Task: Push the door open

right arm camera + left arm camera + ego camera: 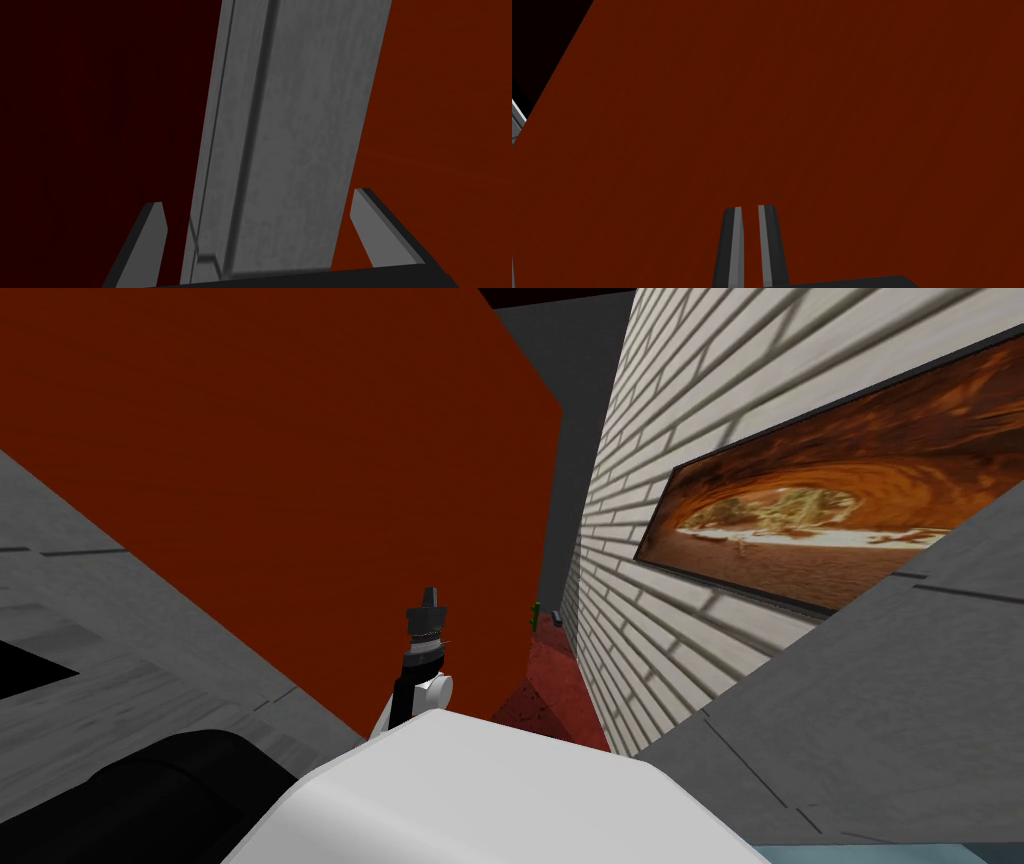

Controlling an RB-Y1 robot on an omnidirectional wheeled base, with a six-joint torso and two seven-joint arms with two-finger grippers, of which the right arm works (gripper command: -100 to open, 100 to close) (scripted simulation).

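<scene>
Door [280,488] is the big red-brown slab right in front of me, plain face, no handle in sight. My left gripper [431,593] is up against its lower part, pointing into the panel. From the wrist cam the left gripper [751,210] has its fingers pinched nearly together, nothing btwn them, w/ the door [812,100] flat ahead. Can't tell if the tips touch it.

Right gripper [258,197] is spread wide, holding nothing. A grey upright strip [295,125] runs up btwn its fingers, clear of both, w/ red either side. Frame or door edge, can't say.

Beside the door's far edge there's a gap w/ red floor [550,683] and a small green plant [535,615]. Past that is a brick wall [640,408] w/ a framed picture [830,518].
</scene>
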